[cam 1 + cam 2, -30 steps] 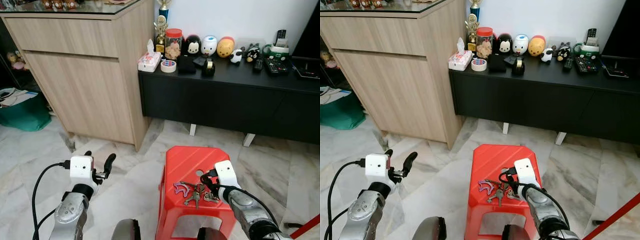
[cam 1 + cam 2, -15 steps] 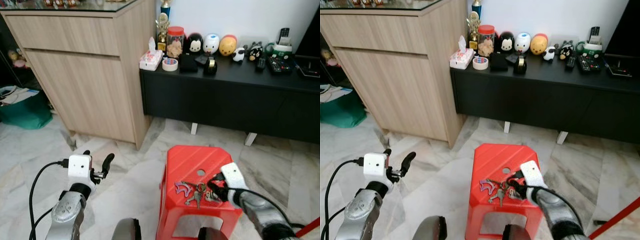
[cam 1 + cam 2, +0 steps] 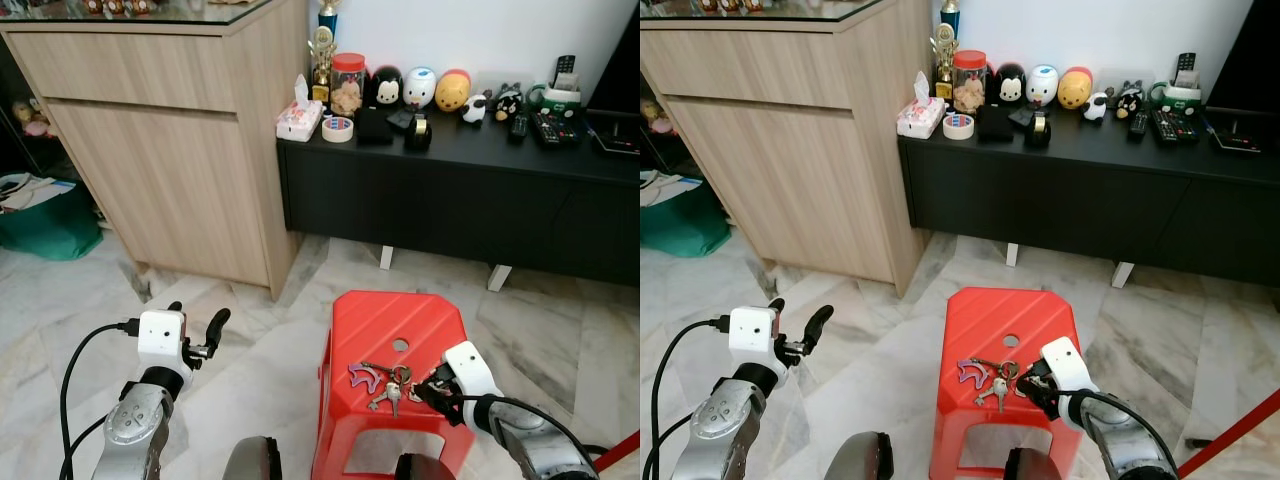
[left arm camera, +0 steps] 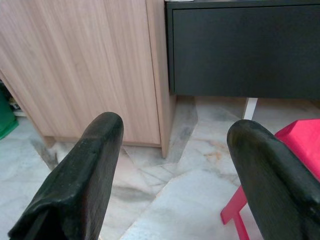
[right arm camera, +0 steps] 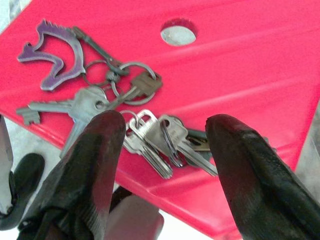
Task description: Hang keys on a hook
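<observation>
keys [image 5: 125,115] near stool's [image 3: 385,315] front edge | right gripper [image 5: 160,150] open, fingers straddling keys | left gripper [image 4: 170,165] open, idle

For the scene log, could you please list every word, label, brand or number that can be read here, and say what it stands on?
None can be read.
Tissue box: printed pattern, too small to read.
Red-lidded jar: no legible label.
Remote controls: button markings too small.
Keys on the red stool, between the open fingers of the right gripper: stamped marks blurred.
The left gripper hangs idle.
</observation>
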Tool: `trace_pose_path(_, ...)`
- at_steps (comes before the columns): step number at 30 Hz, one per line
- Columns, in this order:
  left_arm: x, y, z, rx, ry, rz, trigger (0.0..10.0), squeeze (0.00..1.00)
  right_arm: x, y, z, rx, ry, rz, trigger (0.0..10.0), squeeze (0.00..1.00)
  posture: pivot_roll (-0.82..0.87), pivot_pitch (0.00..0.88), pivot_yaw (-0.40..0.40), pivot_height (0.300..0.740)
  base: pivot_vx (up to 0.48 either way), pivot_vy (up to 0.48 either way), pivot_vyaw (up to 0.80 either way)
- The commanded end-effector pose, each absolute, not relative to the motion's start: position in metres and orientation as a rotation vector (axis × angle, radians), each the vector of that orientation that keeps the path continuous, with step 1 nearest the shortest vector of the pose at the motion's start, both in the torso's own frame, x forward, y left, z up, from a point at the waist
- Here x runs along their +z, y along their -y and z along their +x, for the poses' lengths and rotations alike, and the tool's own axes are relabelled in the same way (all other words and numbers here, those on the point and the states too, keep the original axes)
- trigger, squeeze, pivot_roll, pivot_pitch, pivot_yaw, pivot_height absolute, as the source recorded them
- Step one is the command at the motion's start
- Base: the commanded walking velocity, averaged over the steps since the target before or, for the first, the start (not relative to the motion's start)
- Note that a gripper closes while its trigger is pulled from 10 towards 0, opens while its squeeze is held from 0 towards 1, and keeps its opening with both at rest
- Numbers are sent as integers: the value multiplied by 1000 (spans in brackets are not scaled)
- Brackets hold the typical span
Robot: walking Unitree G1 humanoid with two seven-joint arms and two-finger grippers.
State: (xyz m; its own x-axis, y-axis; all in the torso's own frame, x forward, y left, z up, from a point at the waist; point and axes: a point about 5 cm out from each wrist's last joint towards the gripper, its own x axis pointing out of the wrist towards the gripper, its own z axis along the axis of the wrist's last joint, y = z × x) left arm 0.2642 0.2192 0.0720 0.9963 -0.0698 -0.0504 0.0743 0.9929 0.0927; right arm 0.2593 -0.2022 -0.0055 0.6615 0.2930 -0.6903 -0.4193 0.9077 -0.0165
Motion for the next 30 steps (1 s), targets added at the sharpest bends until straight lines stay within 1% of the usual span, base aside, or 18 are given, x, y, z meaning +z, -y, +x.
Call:
trace_pose_path(1,72,-219,267,-77,-53,105,10000,0,-2,201,264,389,-728,-169,10000,0,61,0,12,608,0,0,0)
trace_pose_path(5,72,-220,268,-76,-54,108,10000,0,-3,201,268,382,-731,-186,9961,0,66,0,10,608,0,0,0)
trace_pose_path(6,72,-220,268,-76,-54,108,10000,0,-3,201,268,380,-733,-186,7569,0,66,0,11,608,0,0,0)
trace_pose_path(7,72,-220,268,-74,-54,107,10000,0,-4,201,268,376,-736,-189,2902,0,66,0,10,608,0,0,0)
trace_pose_path(8,72,-220,268,-74,-54,107,10000,0,-4,201,268,375,-737,-190,2902,0,66,0,10,608,0,0,0)
trace_pose_path(9,72,-220,268,-73,-54,107,10000,0,-4,201,267,373,-739,-191,706,0,67,0,10,608,0,0,0)
trace_pose_path(10,72,-221,268,-73,-54,107,10000,0,-4,202,267,369,-745,-194,706,0,67,0,10,608,0,0,0)
trace_pose_path(11,72,-221,267,-72,-55,107,10000,0,-6,204,265,361,-760,-202,3608,0,63,0,12,608,0,0,0)
trace_pose_path(13,72,-221,267,-72,-55,107,10000,0,-6,205,264,361,-765,-204,3608,0,63,0,13,608,0,0,0)
trace_pose_path(14,72,-221,267,-74,-56,107,10000,0,-8,205,262,364,-771,-207,10000,0,64,0,13,608,0,0,0)
trace_pose_path(19,72,-221,268,-77,-56,109,10000,0,-15,205,258,364,-794,-204,10000,0,66,0,14,608,0,0,0)
trace_pose_path(30,74,-222,269,-73,-49,112,10000,0,-19,203,259,347,-797,-190,10000,0,73,0,15,608,0,0,0)
